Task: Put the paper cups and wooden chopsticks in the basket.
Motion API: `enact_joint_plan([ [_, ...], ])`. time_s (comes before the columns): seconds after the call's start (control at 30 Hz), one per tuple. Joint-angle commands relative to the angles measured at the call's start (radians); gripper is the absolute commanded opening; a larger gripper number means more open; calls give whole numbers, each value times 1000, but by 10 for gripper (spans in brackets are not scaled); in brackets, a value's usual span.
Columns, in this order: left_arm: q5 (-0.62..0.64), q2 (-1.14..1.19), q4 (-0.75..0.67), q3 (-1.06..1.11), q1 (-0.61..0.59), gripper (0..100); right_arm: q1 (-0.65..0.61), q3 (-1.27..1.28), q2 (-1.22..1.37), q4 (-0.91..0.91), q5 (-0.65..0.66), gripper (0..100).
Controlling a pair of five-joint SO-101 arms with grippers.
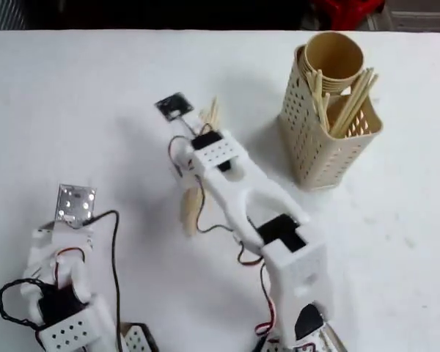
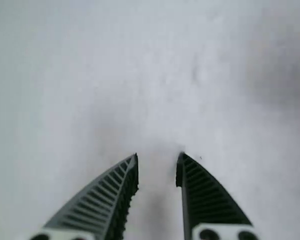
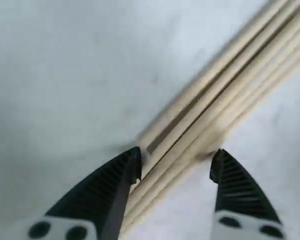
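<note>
Looking down over the table (image 1: 95, 88), the basket (image 1: 308, 139) stands upright toward the far right, with the cups (image 1: 334, 55) stacked in its back part and some stowed chopsticks (image 1: 348, 106) leaning out of the front part next to them. A loose bundle of chopsticks (image 1: 190, 209) lies flat on the table, well apart from the basket, and the right arm (image 1: 235, 183) is stretched out right over its middle, so the ends poke out on both sides of it.

The right gripper (image 3: 175, 162) sits low over that bundle, jaws spread with the chopsticks (image 3: 215, 100) running diagonally between them. One fingertip looks like it touches the edge of the bundle, the other is just beside it.

The left arm (image 1: 59, 293) is near the front left corner. The left gripper (image 2: 157, 160) points down at bare table, jaws parted a bit, nothing between them
</note>
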Motion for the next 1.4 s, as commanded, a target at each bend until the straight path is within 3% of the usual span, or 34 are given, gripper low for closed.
enact_joint_plan([
  [0.0, -5, -7, 3, -3, -7, 142, 77, -12, -10, 54, -40, 233],
  [0.27, -5, -7, 3, -3, -7, 142, 71, -12, -42, 94, -46, 233],
  [0.53, -5, -7, 3, -3, -7, 142, 79, 69, -343, 134, -23, 235],
  [0.73, -5, -7, 3, -3, -7, 142, 113, 285, -503, -15, 52, 234],
  [0.93, -5, -7, 3, -3, -7, 142, 220, 354, -438, -145, 52, 233],
  [1.37, -5, -7, 3, -3, -7, 142, 214, 330, -341, -189, 52, 233],
])
